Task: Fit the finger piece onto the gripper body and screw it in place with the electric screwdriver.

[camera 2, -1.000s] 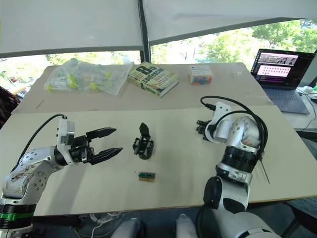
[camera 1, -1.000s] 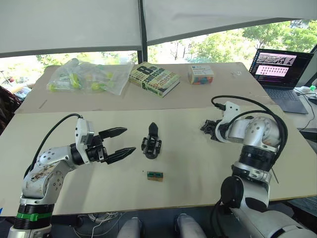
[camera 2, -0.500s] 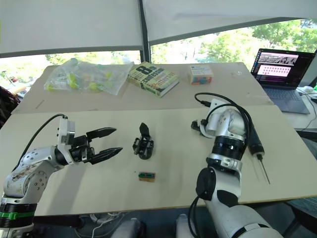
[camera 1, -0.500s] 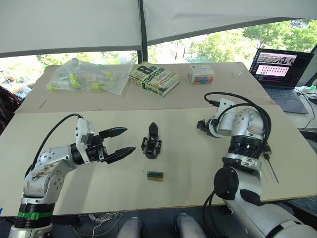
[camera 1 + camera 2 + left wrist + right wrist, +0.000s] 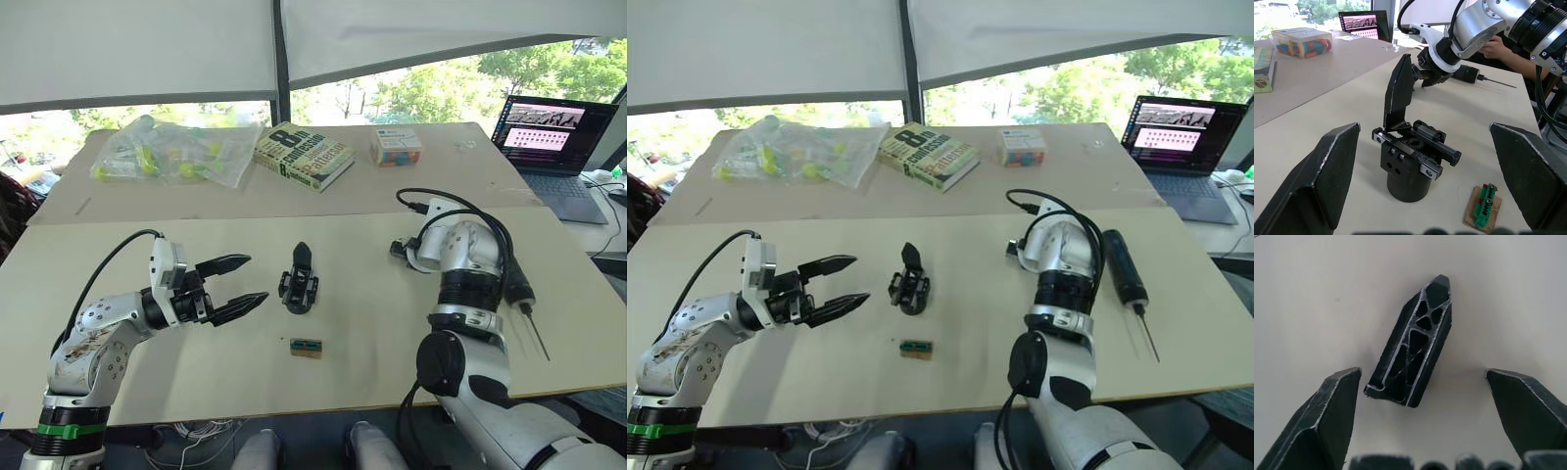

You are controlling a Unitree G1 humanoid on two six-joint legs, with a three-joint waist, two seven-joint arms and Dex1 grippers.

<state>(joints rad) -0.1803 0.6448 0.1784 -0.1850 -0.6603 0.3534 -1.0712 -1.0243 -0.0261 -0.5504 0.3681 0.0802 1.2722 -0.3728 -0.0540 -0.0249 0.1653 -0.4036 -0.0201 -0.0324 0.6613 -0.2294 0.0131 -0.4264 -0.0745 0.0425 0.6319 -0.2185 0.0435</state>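
Bare table [image 5: 196,382] surrounds the gripper body [image 5: 299,282]; the green-topped block [image 5: 307,347] lies toward the near edge, the electric screwdriver [image 5: 1124,266] toward the right edge.

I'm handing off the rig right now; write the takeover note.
Left gripper: open, empty, facing the gripper body.
Right gripper: open above the finger piece, which lies loose on the table.
Gripper body stands mid-table with one finger on it.
Electric screwdriver lies beyond the right arm, untouched.
Done: one finger fitted.
Left: grasp the piece, seat it, screw.
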